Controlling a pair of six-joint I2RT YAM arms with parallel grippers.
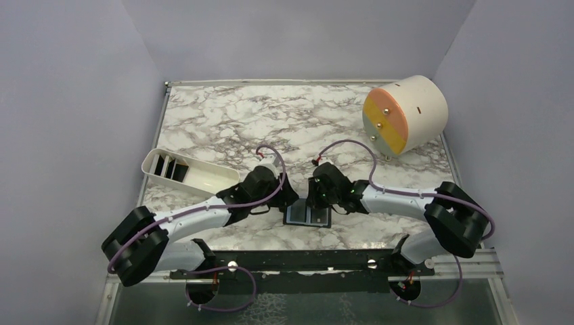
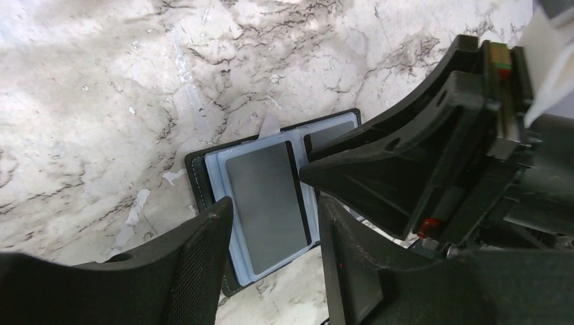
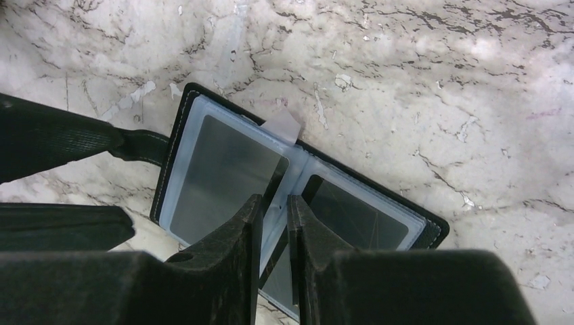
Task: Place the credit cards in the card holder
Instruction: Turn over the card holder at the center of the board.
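The card holder [image 1: 308, 217] lies open on the marble, black outside [image 2: 196, 177] and light blue inside [image 3: 177, 125]. A dark credit card [image 2: 267, 203] sits in its left sleeve [image 3: 216, 176], and another credit card [image 3: 359, 217] fills the right sleeve. My left gripper [image 2: 274, 267] stands open over the holder's near edge [image 1: 290, 202], with nothing between its fingers [image 2: 203, 271]. My right gripper [image 3: 274, 217] points down at the holder's middle fold [image 1: 313, 200]. Its jaws are nearly together, with a narrow empty gap.
A white oblong tray [image 1: 200, 179] at the left holds more dark cards [image 1: 169, 167] standing on edge. A large white cylinder [image 1: 405, 114] with an orange and yellow face lies at the back right. In the left wrist view the right gripper's body [image 2: 420, 169] crowds the right side.
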